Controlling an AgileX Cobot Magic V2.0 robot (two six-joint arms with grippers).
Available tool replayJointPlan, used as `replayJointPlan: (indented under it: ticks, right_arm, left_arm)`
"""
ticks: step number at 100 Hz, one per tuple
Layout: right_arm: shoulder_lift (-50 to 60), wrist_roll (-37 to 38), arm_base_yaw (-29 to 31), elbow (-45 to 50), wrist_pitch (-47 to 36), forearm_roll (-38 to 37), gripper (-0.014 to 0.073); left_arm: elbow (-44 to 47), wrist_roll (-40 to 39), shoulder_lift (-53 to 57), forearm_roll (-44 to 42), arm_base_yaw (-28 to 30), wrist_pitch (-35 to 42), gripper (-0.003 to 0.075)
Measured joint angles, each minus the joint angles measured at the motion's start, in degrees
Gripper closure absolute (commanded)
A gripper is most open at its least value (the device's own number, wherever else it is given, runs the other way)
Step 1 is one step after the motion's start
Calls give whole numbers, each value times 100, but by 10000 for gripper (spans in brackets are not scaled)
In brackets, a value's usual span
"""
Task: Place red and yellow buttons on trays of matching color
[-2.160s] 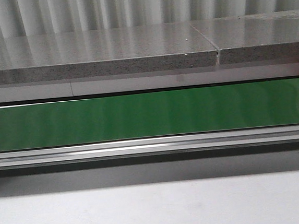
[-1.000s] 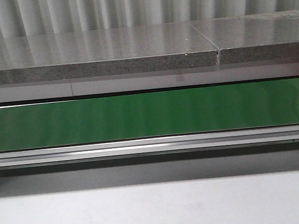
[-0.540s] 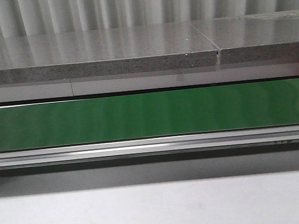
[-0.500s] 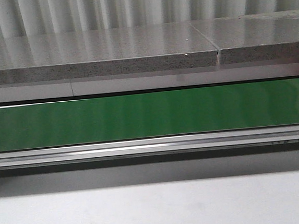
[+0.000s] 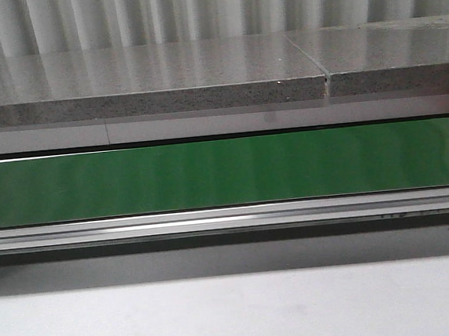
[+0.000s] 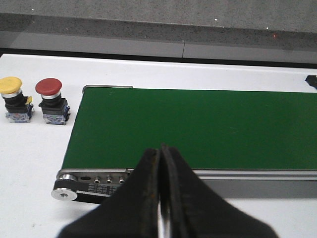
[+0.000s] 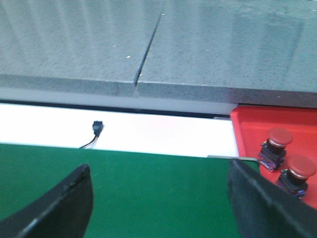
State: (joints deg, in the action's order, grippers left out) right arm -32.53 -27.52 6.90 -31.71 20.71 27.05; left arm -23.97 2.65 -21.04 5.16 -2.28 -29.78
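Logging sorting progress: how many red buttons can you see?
3: two on the red tray at and, one on the white table beside the yellow button at. More may be outside view.

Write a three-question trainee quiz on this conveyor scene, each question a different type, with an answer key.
1. True or false: the left gripper is open.
2. How many red buttons sit in the red tray?
3. Beside the green belt, the yellow button stands next to: A) a blue button B) a red button C) a tray

Key: 1 false, its fingers are together; 2 two; 3 B
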Motion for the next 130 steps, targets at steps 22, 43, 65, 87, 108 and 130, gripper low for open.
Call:
replayJointPlan:
  ticks: [22,43,65,87,108,130]
  right_arm:
    - [142,0,-65,0,438,-60,454]
    - [142,0,-65,0,509,-72,661]
    - [142,0,-65,0,531,-82,661]
    - [142,0,-65,0,531,-82,661]
    - [142,0,-65,0,531,-82,661]
    - [142,0,-65,0,534,-82,661]
  left_arm:
    - [0,0,0,0,0,0,741]
    - [0,0,0,0,0,0,741]
    - [0,0,0,0,0,0,741]
    - [0,0,0,0,0,0,741]
    - [0,0,0,0,0,0,741]
    - [22,0,0,0,0,0,727]
